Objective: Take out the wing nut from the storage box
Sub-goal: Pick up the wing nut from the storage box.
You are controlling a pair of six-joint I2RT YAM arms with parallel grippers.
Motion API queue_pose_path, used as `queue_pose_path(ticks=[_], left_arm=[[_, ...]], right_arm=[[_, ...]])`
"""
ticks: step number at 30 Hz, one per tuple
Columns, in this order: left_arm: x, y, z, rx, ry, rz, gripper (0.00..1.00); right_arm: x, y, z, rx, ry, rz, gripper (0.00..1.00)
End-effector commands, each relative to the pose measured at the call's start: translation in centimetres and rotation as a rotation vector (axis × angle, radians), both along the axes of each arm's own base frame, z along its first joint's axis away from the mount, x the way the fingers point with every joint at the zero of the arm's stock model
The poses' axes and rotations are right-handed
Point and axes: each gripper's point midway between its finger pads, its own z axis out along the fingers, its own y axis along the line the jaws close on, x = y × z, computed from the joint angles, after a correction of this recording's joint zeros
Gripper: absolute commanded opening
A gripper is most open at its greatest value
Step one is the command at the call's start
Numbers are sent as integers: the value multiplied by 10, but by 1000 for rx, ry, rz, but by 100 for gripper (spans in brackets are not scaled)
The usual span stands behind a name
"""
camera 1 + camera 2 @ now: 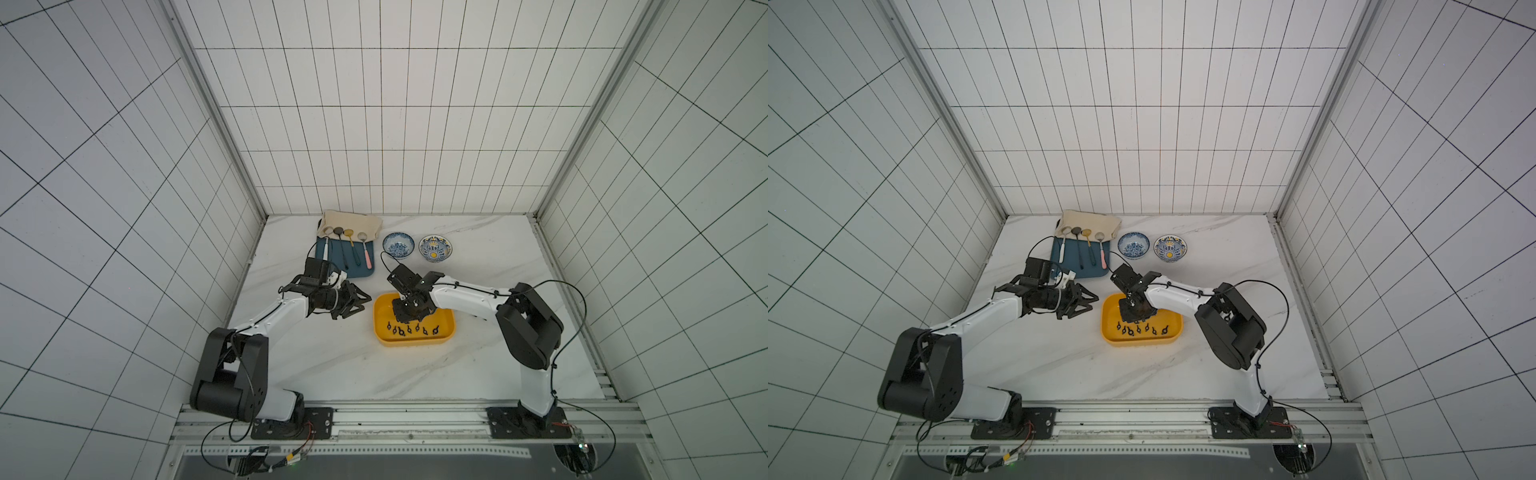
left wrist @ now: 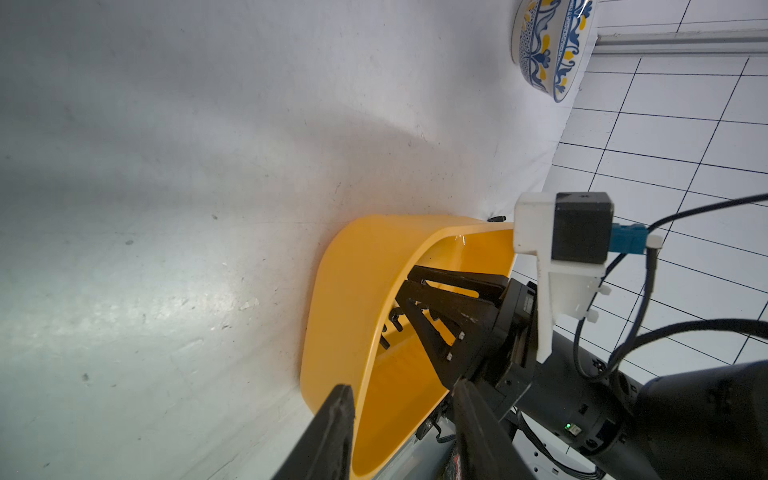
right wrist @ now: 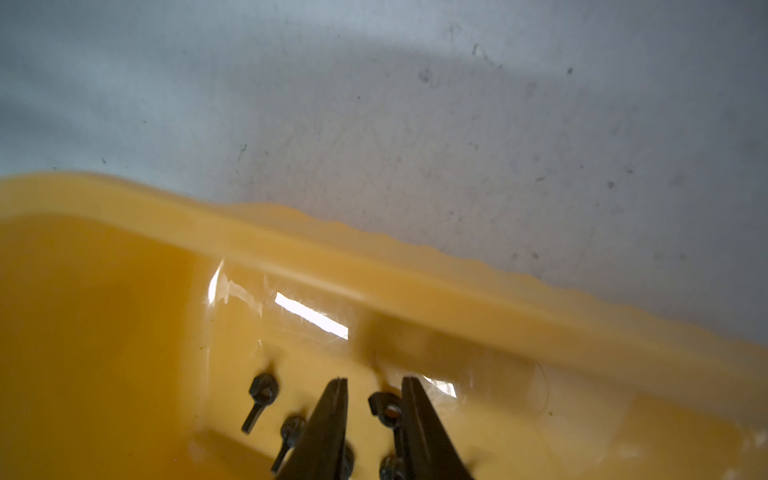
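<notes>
Marble tabletop (image 1: 332, 365) carries everything. Yellow storage box (image 1: 415, 343) sits mid-table between arms in both top views. Dark-blue tray (image 1: 361, 272) with spoons (image 1: 367, 255) and two patterned bowls (image 1: 398, 245) at far side. Left gripper (image 2: 403, 386) hovers just beside box's short end, fingers spread, empty. Right gripper (image 3: 372, 380) lowered inside box, fingers parted, nothing clamped. One wing nut (image 3: 388, 409) lies between them, touching one finger only. Other wing nuts (image 1: 411, 330) in row along box's near wall.
</notes>
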Motion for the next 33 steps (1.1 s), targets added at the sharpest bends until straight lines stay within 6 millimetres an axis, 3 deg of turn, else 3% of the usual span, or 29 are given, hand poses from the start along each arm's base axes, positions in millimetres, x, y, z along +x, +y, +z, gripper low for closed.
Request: queue_pose_path(ticks=[1,16,26,33], left_arm=[[0,-1,3,-4,-37,-18,43],[0,0,3,-2,-38,-15,43],[4,-3,14,0,-66,-12,43],[6,-27,38,7,-120,-76,43]], right_arm=[[-2,3,-5,-12,24,-3,26],[-4,0,-12,-27,33,-1,15],[11,-1,24,9,-80,-37,6],[26,-23,46,5,-128,-84,5]])
